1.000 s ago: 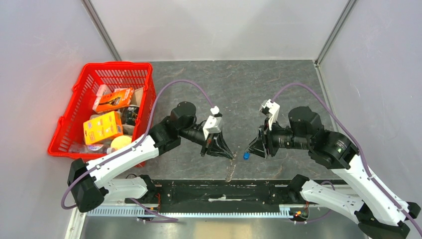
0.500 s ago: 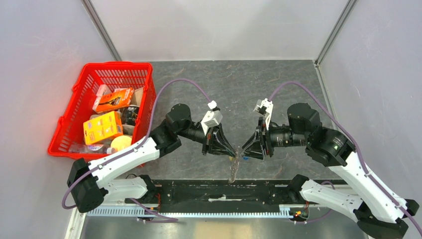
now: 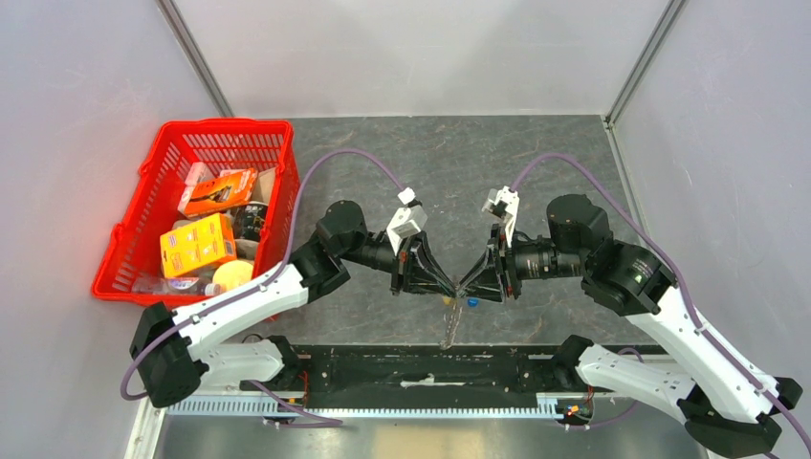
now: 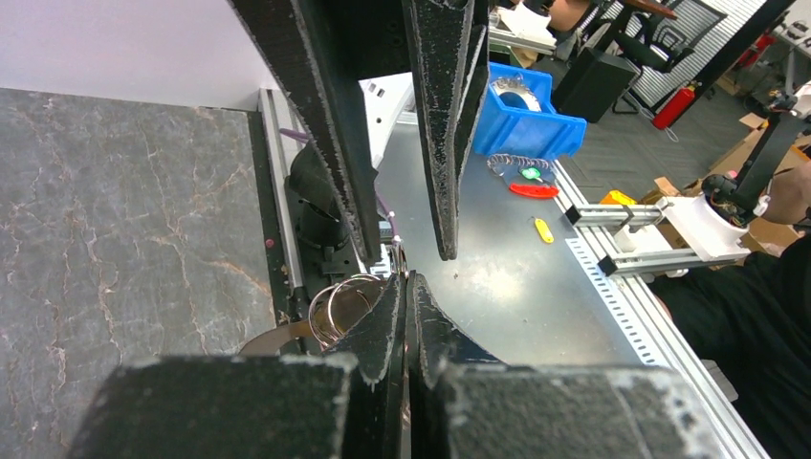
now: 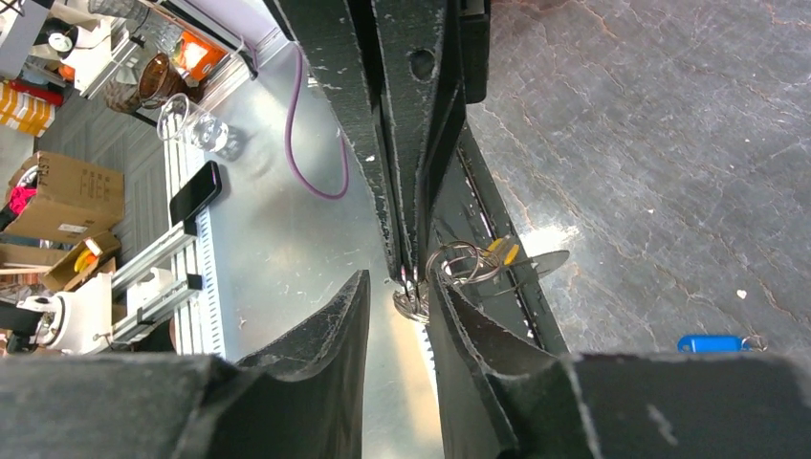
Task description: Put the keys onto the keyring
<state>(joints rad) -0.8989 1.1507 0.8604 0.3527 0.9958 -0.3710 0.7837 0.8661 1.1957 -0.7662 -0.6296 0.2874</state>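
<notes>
Evidently silvery coiled keyring point(image 5: 462, 263), blue-headed key point(image 5: 712, 342)

Keyring point(image 5: 457, 260): thin silver wire loops, held off the bench, pinched in the closed left end effector point(image 4: 405, 287), above the middle of the near edge. A flat grey strip sticks out beside the loops.
Yellow-gold key point(image 5: 504, 251): small, touching the loops; cannot tell if threaded on.
Blue key point(image 5: 712, 342): blue plastic head, small silver ring at one end, lying flat on the bench, apart from the keyring.
</notes>
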